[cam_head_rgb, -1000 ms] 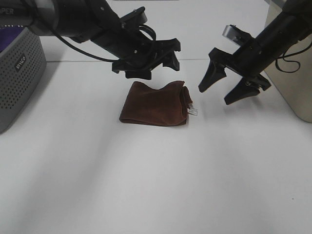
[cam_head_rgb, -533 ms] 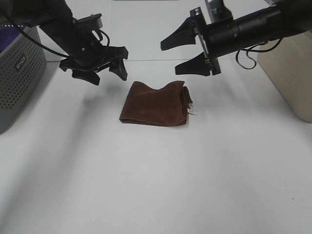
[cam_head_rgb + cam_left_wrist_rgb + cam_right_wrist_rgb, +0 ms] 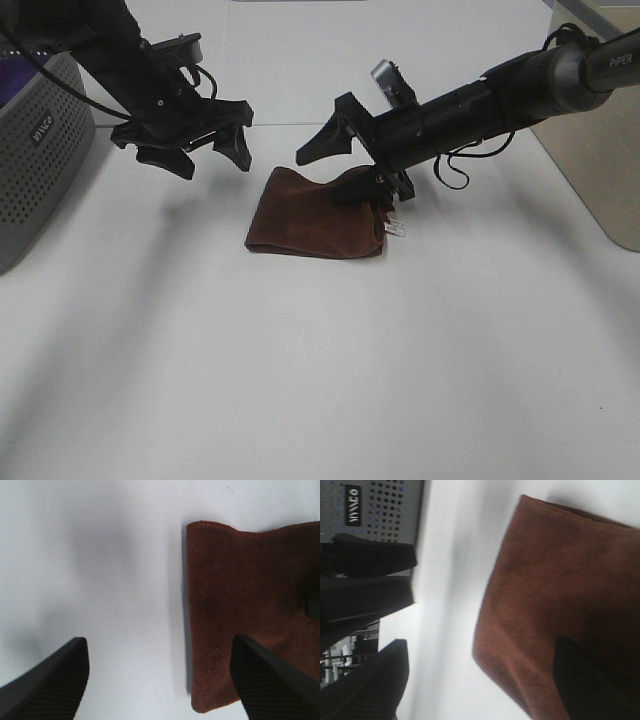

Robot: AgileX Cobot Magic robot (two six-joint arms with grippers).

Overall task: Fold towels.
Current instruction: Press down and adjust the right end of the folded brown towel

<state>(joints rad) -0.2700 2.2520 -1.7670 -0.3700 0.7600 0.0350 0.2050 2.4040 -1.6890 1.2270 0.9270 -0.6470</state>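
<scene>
The towel point(image 3: 318, 214) lies on the white table point(image 3: 300, 380), a little back from the middle. It is a dark reddish-brown terry cloth folded into a rough rectangle, with its far edge dipping in a shallow notch and a small white tag point(image 3: 396, 229) sticking out at the right side near the front corner. The right gripper point(image 3: 336, 171) reaches in from the right, its arm stretched low and nearly level over the table, jaws spread wide. Its lower finger point(image 3: 356, 190) sits at the towel's far right corner, on the cloth or just above it — I can't tell whether it actually touches — while the other finger points out over bare table beyond the far edge. Nothing is pinched between them. The left gripper point(image 3: 213, 160) hangs off to the left of the towel, near its far left corner but clear of it, and it too is spread wide with nothing in it; from its own camera the cloth's left edge runs just inside one fingertip. Further left, at the table's edge, stands a grey perforated basket point(image 3: 40, 160) with a bit of purple cloth point(image 3: 18, 76) showing at its top, and a beige block point(image 3: 610, 170) stands at the far right.
</scene>
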